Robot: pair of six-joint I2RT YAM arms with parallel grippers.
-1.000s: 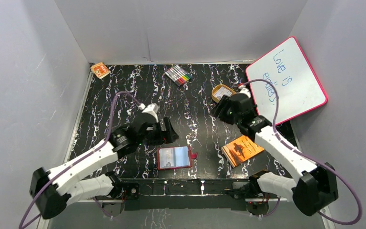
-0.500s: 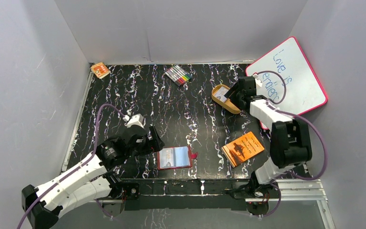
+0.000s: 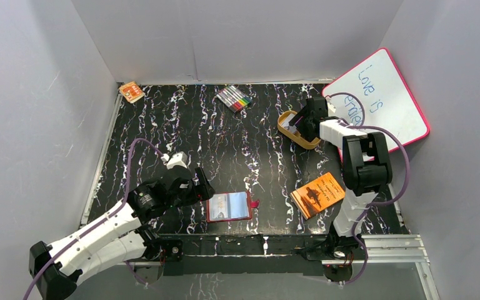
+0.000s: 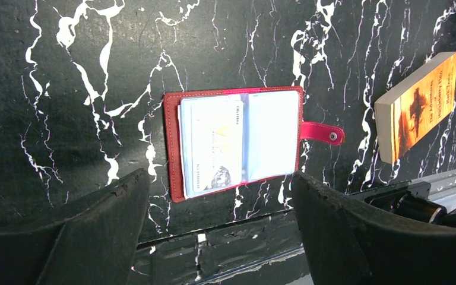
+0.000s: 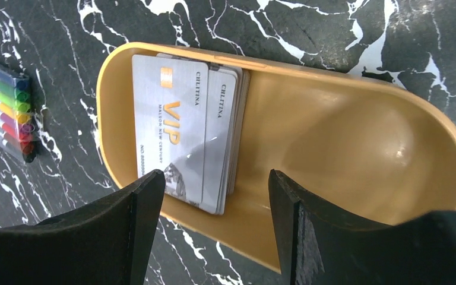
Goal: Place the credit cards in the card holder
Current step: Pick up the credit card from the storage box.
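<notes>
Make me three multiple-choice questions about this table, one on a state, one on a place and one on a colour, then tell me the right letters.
1. The card holder lies: A) spread open, B) snapped shut, C) standing on edge.
2. The stack of credit cards sits: A) on top of the card holder, B) inside the oval tray, C) beneath the card holder.
3. The oval tray is: A) blue, B) green, C) yellow-orange.

Answers:
1. A: its clear sleeves face up and the snap tab hangs unfastened.
2. B: the stack rests at one end of the tray's floor.
3. C: its walls and floor are yellow-orange.
</notes>
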